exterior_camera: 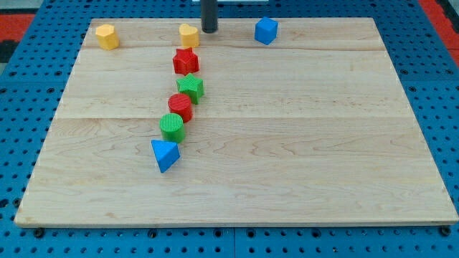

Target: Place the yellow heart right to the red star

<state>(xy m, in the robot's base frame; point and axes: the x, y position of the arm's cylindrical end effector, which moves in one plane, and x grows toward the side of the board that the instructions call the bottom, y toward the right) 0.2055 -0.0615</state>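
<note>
Nearest, blue triangle (165, 155) is lying; yellow heart (188, 35) is sitting above red star (186, 61), my tip (209, 31) just right, grasping nothing.

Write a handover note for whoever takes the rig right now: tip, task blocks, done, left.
Tip: my tip is at the view's top edge of the board, just to the view's right of the yellow heart; whether they touch, I cannot tell.
Blocks: the yellow heart sits above the red star, toward the view's top, with a small gap between them. The green star lies just below the red star.
Done: the heart is not yet to the right of the red star.
Left: push the heart down and round to the red star's right side, without knocking the star.
</note>
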